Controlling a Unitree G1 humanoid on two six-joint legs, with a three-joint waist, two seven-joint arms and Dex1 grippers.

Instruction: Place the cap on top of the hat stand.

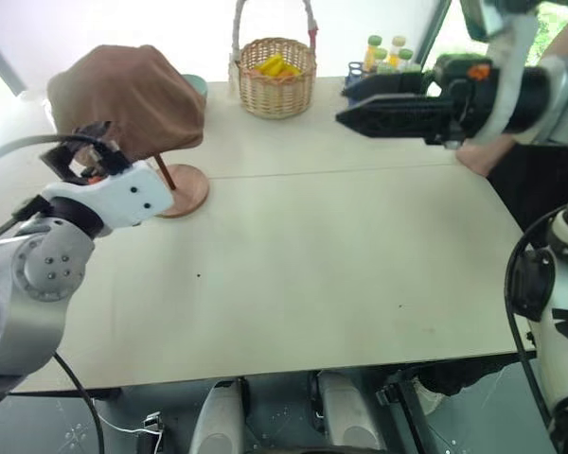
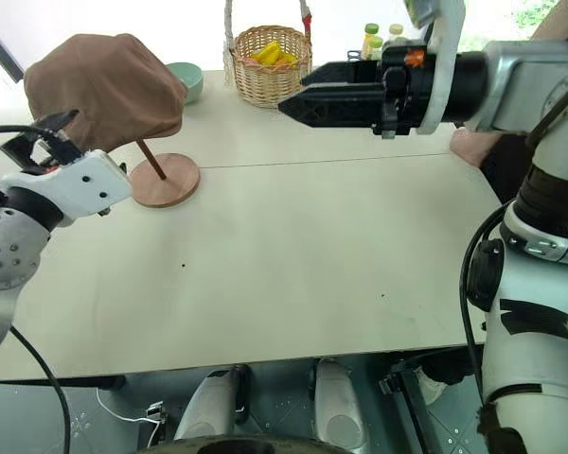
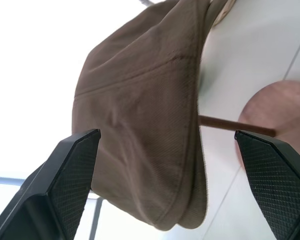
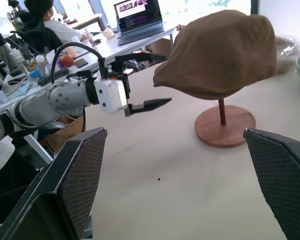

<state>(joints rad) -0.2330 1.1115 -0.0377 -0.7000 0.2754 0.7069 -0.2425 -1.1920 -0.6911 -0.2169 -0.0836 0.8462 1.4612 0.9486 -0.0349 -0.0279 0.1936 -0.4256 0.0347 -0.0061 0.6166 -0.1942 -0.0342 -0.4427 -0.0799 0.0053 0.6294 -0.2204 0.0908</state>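
Right wrist view shows the cap (image 4: 217,52) draped over the hat stand (image 4: 224,127) on the table (image 4: 190,200); my left gripper (image 4: 149,82) hangs just beside it, jaws spread wide, gripping nothing; my right gripper (image 2: 298,104) is likewise agape and empty, near the wicker basket (image 2: 270,66).

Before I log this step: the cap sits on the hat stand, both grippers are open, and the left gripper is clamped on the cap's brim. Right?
Not quite. The left gripper is not clamped on the cap; the right wrist view shows its open fingers apart from the brim. The cap does sit on the hat stand, and the right gripper is open too.
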